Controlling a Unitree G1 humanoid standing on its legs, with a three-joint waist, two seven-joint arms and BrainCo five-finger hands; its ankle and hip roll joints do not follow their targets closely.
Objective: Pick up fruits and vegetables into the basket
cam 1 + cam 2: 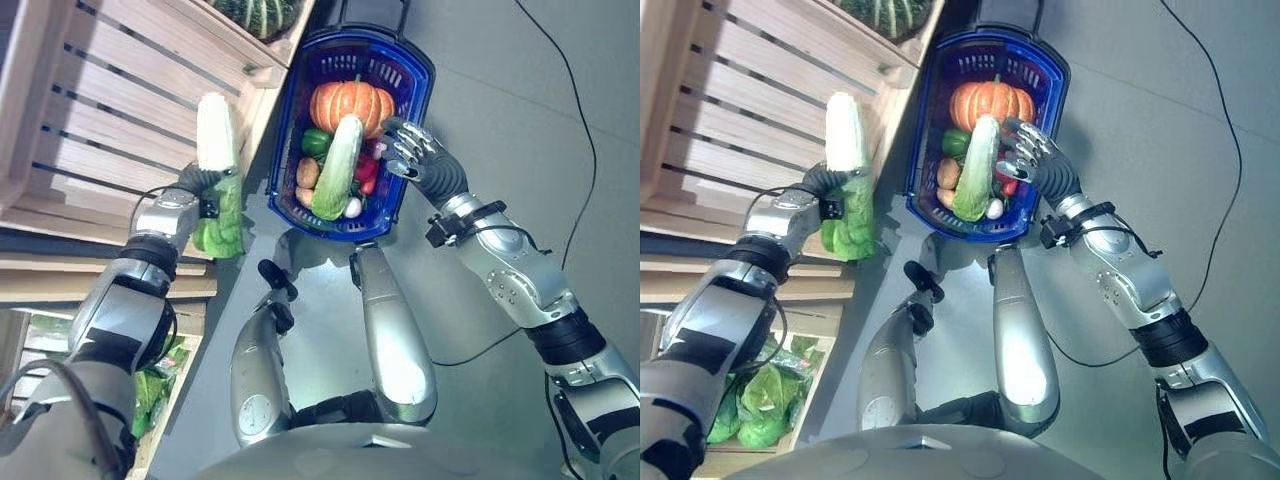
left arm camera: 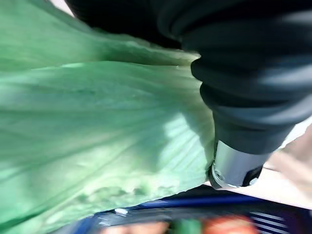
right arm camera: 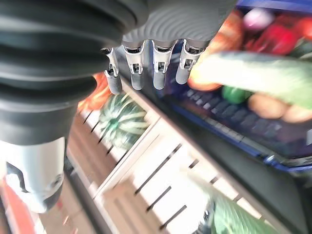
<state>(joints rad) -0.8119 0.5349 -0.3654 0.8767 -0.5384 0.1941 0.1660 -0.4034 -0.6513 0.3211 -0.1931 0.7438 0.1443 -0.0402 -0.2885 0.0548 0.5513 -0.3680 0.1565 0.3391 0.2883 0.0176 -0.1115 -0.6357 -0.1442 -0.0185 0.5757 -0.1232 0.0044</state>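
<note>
A blue basket [image 1: 285,150] stands ahead of me. In it lie an orange pumpkin [image 1: 350,103], a long pale green Chinese cabbage, a green pepper [image 1: 315,140], a red pepper [image 1: 367,172] and a potato [image 1: 307,172]. My left hand [image 1: 200,182] is shut on a leafy cabbage [image 1: 216,140], white stalk up and green leaves hanging, just left of the basket. Those leaves [image 2: 97,122] spread before the left hand's cover [image 2: 253,73]. My right hand [image 1: 410,150] hovers over the basket's right rim with its fingers [image 3: 158,68] open and nothing seen in them.
Slatted wooden crates [image 1: 100,100] line the left side. A striped green squash [image 1: 255,12] lies in the far one and shows again as a squash [image 3: 122,119] past my right hand. Leafy greens [image 1: 760,400] fill a low crate. Grey floor [image 1: 520,100] stretches right.
</note>
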